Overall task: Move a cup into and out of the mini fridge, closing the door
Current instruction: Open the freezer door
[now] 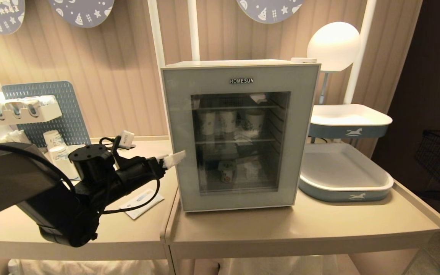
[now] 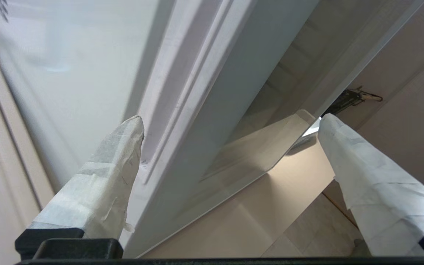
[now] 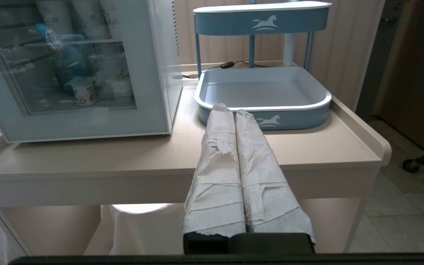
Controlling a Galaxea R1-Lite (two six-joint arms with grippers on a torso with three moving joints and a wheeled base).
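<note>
Warm, dim indoor light; a round white globe lamp [image 1: 333, 46] glows at the right; reflections veil the dark glass window [image 1: 239, 141]; the left wrist view is softly blurred.

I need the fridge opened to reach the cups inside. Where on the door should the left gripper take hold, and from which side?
Grip the door by its free vertical edge on the robot's left, coming from that side. The front is flat with no handle showing. The open left gripper already straddles that edge, one finger at the seam with the mini fridge.
</note>
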